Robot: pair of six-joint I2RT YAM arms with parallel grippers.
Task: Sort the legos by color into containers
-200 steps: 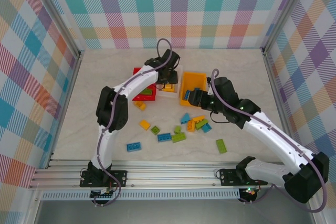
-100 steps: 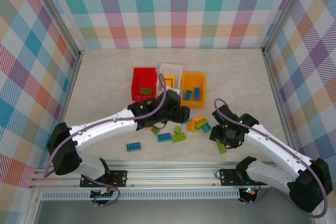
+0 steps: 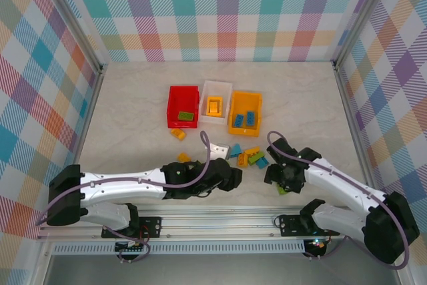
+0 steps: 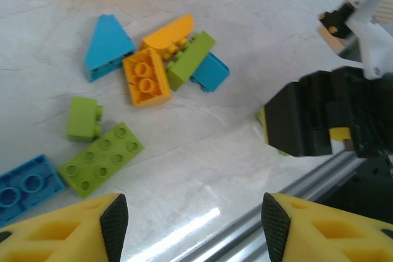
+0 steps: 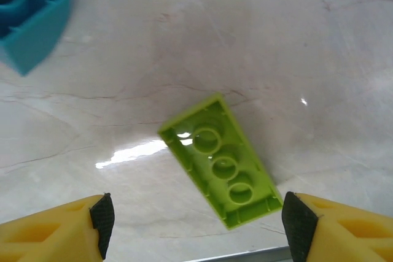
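We start at the left, where three bins sit side by side at the back of the table [image 3: 133, 98]. The red bin [image 3: 183, 100] has a green brick [image 3: 183, 116] in it. The white bin [image 3: 217, 90] has an orange brick [image 3: 213, 105], and the orange-yellow bin [image 3: 245, 100] has blue bricks [image 3: 245, 119]. We think they sit in a row so each colour gets its own home and both arms can reach them.

Next comes the left gripper [image 4: 193, 216], hanging well above the loose pile in the middle. Its jaws are wide apart and there is nothing in them. Under it we see a blue wedge [image 4: 107, 44], an orange block [image 4: 146, 78] and a flat green plate [image 4: 101, 159]. We guess it is spread open so it can drop over one of these.

Further right, the right gripper [image 5: 198, 219] is spread wide too, with nothing pinched. The lime brick [image 5: 221, 161] lies on the table between its two fingers, hollow side up and turned slantwise, apart from the pile. We think the fingers stand on each side so they can squeeze it. We guess it belongs in the red bin with the other green one.

We see no words, names or labels that we can read on anything
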